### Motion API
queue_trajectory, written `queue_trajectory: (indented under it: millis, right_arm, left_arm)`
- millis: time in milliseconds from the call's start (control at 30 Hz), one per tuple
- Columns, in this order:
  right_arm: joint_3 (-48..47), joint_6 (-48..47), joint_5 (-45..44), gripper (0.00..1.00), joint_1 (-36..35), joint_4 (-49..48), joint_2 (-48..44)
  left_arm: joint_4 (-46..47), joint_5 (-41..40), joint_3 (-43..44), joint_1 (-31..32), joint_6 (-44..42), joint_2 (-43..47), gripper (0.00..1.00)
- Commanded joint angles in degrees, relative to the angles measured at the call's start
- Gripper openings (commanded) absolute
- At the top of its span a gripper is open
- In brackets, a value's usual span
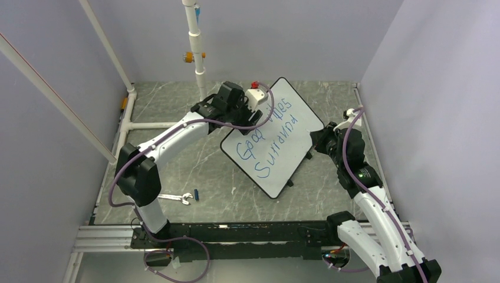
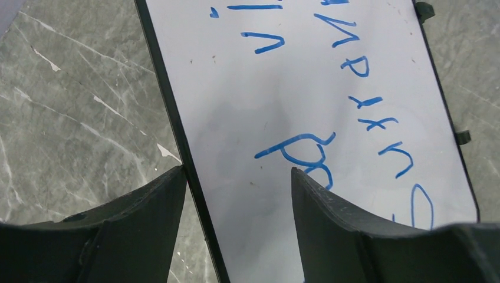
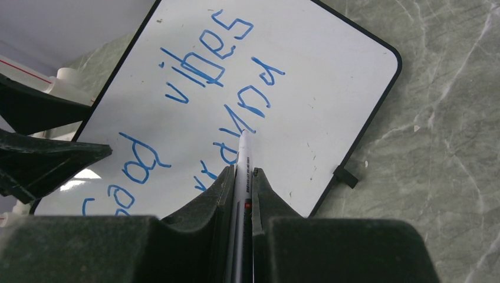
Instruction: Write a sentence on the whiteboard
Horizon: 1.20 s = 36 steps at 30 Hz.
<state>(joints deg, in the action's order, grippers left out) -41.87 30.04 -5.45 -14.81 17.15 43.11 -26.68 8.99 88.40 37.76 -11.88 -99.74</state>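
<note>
Right gripper [image 3: 240, 177] clenched on a white marker [image 3: 243, 154], tip over the blue sentence [image 3: 200, 65].
Whiteboard [image 3: 330, 76] lying crooked on the grey table [image 3: 448, 118], between both arms, with "Good vibes" and a messy second line. Left gripper [image 2: 239, 177] not gripping, fingers apart, one each side of the board's black edge.

One large flat white rectangular whiteboard with thin black frame [image 1: 275, 183]. Two lines of blue handwritten marker lettering [image 1: 246, 151] on it. Two small black plastic feet [image 2: 463, 137] show along one board edge. One white-barrelled marker pen [image 3: 244, 154]. One silver metal open-ended wrench [image 1: 176, 197]. One small blue cap-like piece [image 1: 196, 194] beside it. Two white-and-black robot arms: left arm [image 1: 171, 138], right arm [image 1: 368, 203].
</note>
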Motion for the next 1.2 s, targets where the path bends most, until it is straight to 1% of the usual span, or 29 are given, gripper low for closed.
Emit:
queue_trajectory:
  millis: [0,100,167,200,367,467,633,767,833,1000,1167]
  right_arm:
    - [-2.02,0.02,0.0,0.0,-0.13,-0.49,-1.01]
    - [-2.61,-0.03,0.01,0.0,-0.07,-0.13,-0.93]
    - [-3.08,-0.03,0.0,0.0,-0.12,0.14,-0.99]
    - [-3.28,0.01,0.08,0.0,-0.13,0.16,-1.07]
    - [-3.93,-0.22,0.4,0.0,-0.12,1.24,-1.85]
    - [-4.67,-0.74,0.55,0.0,-0.13,2.52,-2.73]
    - [-5.27,-0.75,1.85,0.0,-0.13,3.22,-4.23]
    - [-6.54,-0.36,3.95,0.0,-0.12,4.43,-4.47]
    - [-6.9,0.07,4.77,0.0,-0.15,4.9,-5.09]
    - [-6.98,1.14,6.61,0.0,-0.09,5.73,-6.68]
    - [-7.73,1.17,7.27,0.0,-0.14,7.22,-7.04]
  left_arm:
    - [-0.43,2.7,2.09,0.69,2.54,5.19,0.7]
    - [-1.18,4.6,2.98,0.72,3.18,5.93,0.73]
    - [-1.99,4.93,3.18,0.7,3.61,6.53,0.82]
    - [-2.36,4.81,3.16,0.7,3.98,7.06,0.84]
    - [-7.13,1.04,2.76,0.69,6.74,11.42,0.81]
    - [-8.05,-3.29,-2.22,0.7,11.17,18.22,0.8]
    - [-12.63,-12.66,-11.16,0.69,21.76,30.04,0.77]
    - [-13.54,-20.18,-22.84,0.7,30.61,40.77,0.73]
    - [-14.77,-22.63,-27.97,0.73,34.46,45.44,0.72]
    - [-18.15,-26.86,-38.04,0.68,41.91,53.16,0.7]
    - [-20.67,-29.93,-44.88,0.72,46.94,56.52,0.69]
